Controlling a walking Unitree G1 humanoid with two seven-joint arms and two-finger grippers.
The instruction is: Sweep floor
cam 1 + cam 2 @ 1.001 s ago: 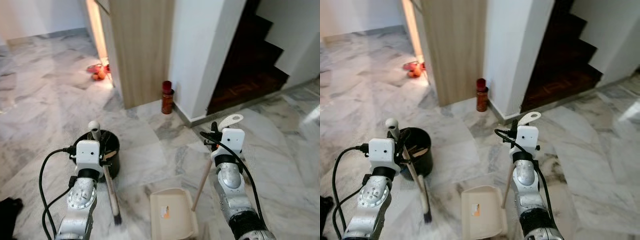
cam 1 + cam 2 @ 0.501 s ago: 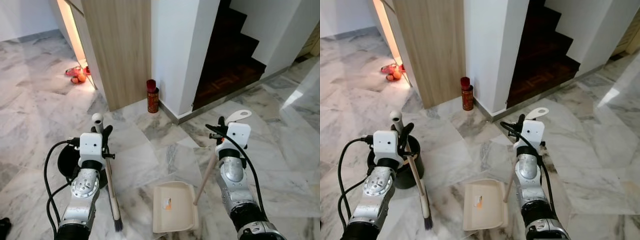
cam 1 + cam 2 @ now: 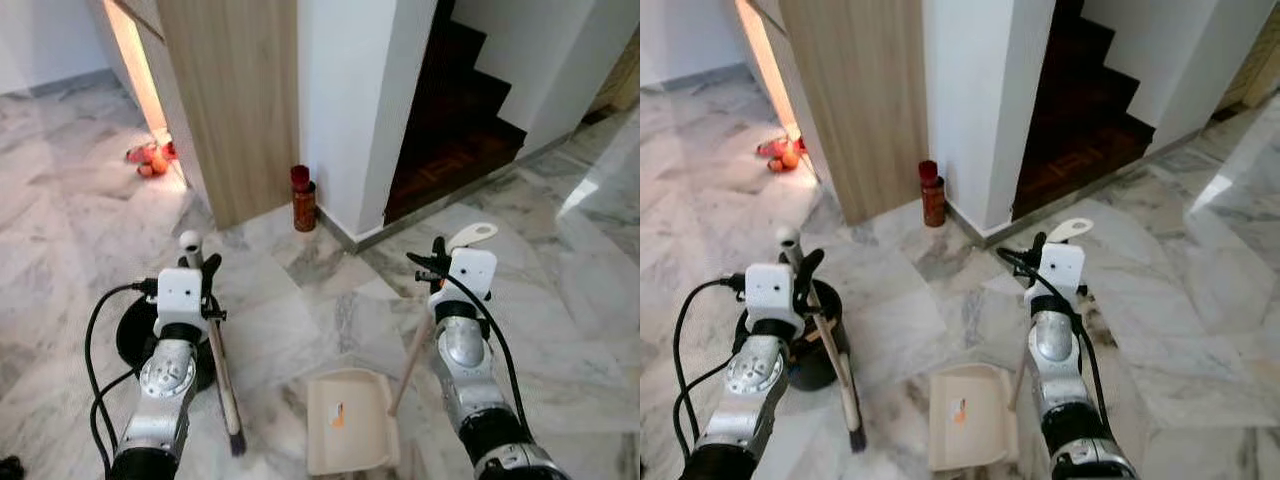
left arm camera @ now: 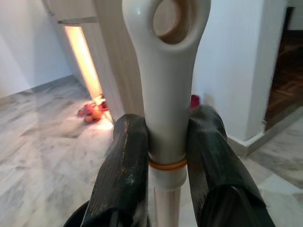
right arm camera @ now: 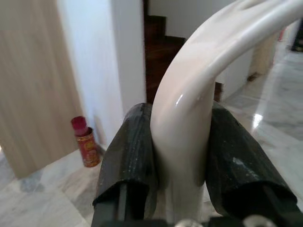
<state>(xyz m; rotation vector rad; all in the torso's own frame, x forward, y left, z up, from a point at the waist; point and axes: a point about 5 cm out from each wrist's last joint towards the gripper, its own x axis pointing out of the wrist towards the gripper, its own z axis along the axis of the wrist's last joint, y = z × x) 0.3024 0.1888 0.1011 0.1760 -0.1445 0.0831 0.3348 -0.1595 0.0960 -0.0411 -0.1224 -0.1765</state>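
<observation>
Left claw (image 3: 190,262) gripped the broom (image 3: 222,370), bristles below it; right claw (image 3: 438,262) clamped the dustpan (image 3: 347,420) handle, pan lying between both

The broom (image 3: 222,375) has a cream, loop-ended handle that slants down to a small dark brush head touching the marble floor (image 3: 330,300) at near left. To its right, the cream dustpan (image 3: 345,420) lies flat on the floor, a small orange mark on its tray, its long pale handle rising up and to the right, ending in a curved grip.
</observation>
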